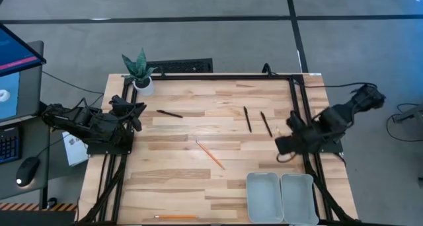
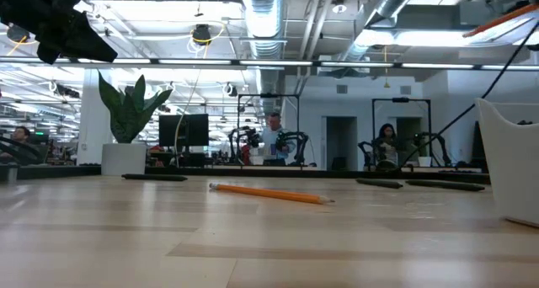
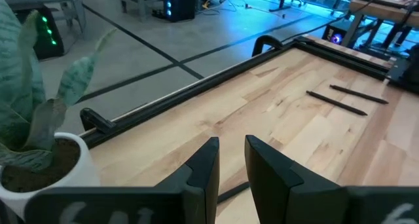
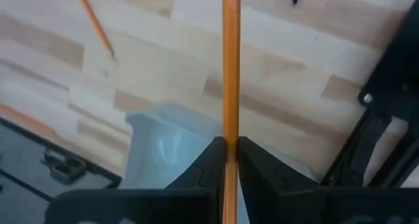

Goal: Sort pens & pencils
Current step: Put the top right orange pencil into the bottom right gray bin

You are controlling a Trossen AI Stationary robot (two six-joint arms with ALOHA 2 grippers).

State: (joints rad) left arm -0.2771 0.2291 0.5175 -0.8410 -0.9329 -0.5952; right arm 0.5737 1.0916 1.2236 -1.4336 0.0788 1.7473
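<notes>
High view: the right gripper [image 1: 285, 147] is being held beside the trays [image 1: 281, 197], while pens [image 1: 256, 120] and a pencil [image 1: 209, 154] are being left on the table [image 1: 198, 186] beyond them. Right wrist view: a pencil [image 4: 230, 67] is being pinched above the trays [image 4: 163, 145]. Left wrist view: the left gripper [image 3: 230, 175] is being kept narrowly parted, nothing held, far from the trays.

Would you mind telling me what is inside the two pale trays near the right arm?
From above, both trays look empty. The right claw holds a pencil above one tray; the claw hides part of that tray's floor in its wrist view.
</notes>
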